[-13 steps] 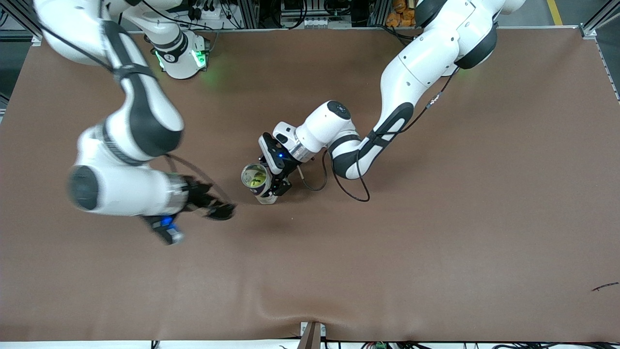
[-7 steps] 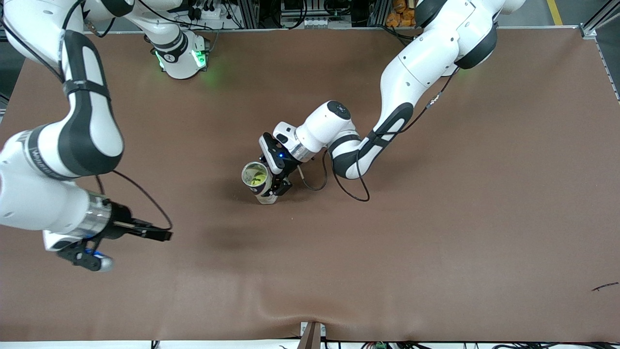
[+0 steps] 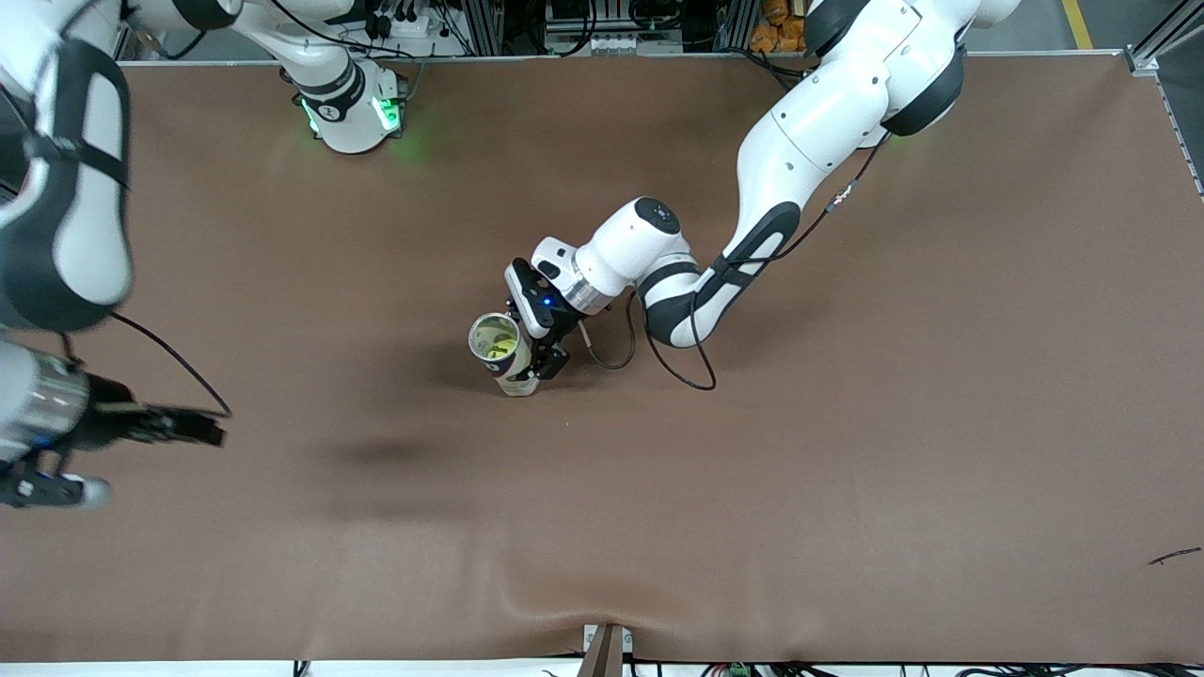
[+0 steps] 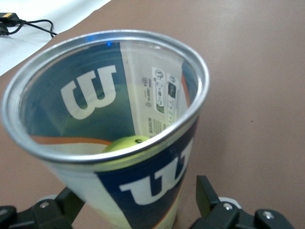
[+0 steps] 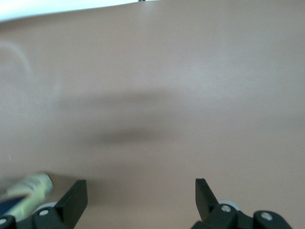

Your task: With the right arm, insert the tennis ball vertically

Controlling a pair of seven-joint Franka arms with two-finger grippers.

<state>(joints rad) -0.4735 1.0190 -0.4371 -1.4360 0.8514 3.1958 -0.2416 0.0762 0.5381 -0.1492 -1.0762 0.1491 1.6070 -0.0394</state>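
A Wilson tennis ball can (image 3: 499, 350) stands upright and uncapped near the table's middle. A yellow tennis ball (image 3: 501, 352) lies inside it and also shows in the left wrist view (image 4: 126, 143). My left gripper (image 3: 534, 359) is low at the can (image 4: 143, 181) with its jaws either side of the can's body. One finger (image 4: 206, 193) stands slightly apart from the can wall. My right gripper (image 3: 209, 431) is open and empty over the table toward the right arm's end, well away from the can. Its wrist view (image 5: 140, 183) shows bare mat and the can (image 5: 24, 195) at the edge.
The brown mat (image 3: 752, 489) covers the whole table. The right arm's base (image 3: 353, 113) stands at the table's edge farthest from the front camera. A small dark scrap (image 3: 1174, 557) lies near the left arm's end, close to the front camera.
My right arm has swung away from the can toward its own end of the table, gripper empty. The left arm and the can have barely moved.
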